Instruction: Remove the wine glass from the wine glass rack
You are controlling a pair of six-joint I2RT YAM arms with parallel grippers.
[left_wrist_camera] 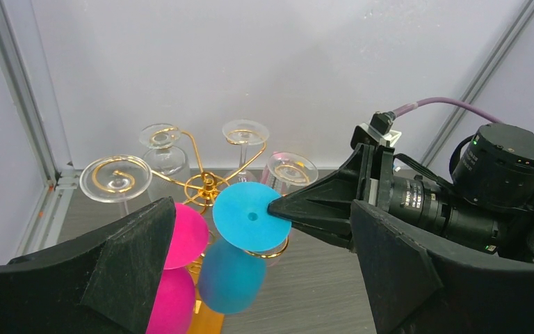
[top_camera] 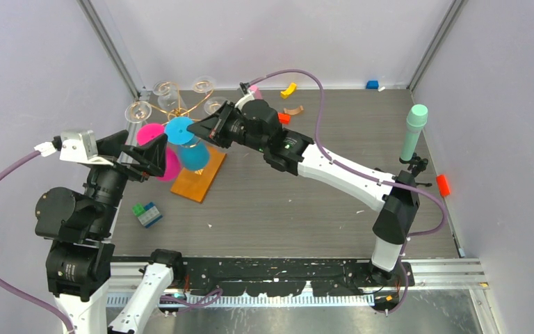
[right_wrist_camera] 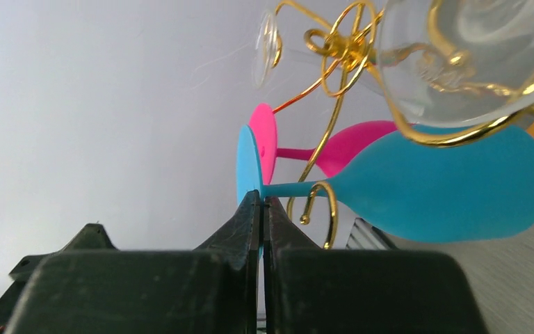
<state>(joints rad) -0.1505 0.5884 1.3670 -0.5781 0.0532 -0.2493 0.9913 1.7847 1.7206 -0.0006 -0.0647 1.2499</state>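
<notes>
Left gripper (top_camera: 144, 142) stands wide open and empty, its fingers either side of the pink glass (left_wrist_camera: 181, 240), whose foot lies just beside one finger (left_wrist_camera: 122, 268); I cannot tell if they touch. Just past it the blue glass (left_wrist_camera: 250, 217) hangs tilted on the rack (left_wrist_camera: 205, 182), foot up, bowl down, stem caught in a gold curl. Right gripper (right_wrist_camera: 260, 203) is fully closed, its tips against the rim of the blue foot; whether the rim is pinched between them I cannot tell. Four clear glasses (top_camera: 139, 110) hang on the farther arms. The rack's orange base (top_camera: 198, 179) sits on the grey table (top_camera: 285, 202), left of centre. Green and blue blocks (top_camera: 147, 214) lie near the left arm; a red block (top_camera: 443, 184) and a green cylinder (top_camera: 413, 131) are on the right; small pieces lie along the pale far wall (top_camera: 250, 35)
</notes>
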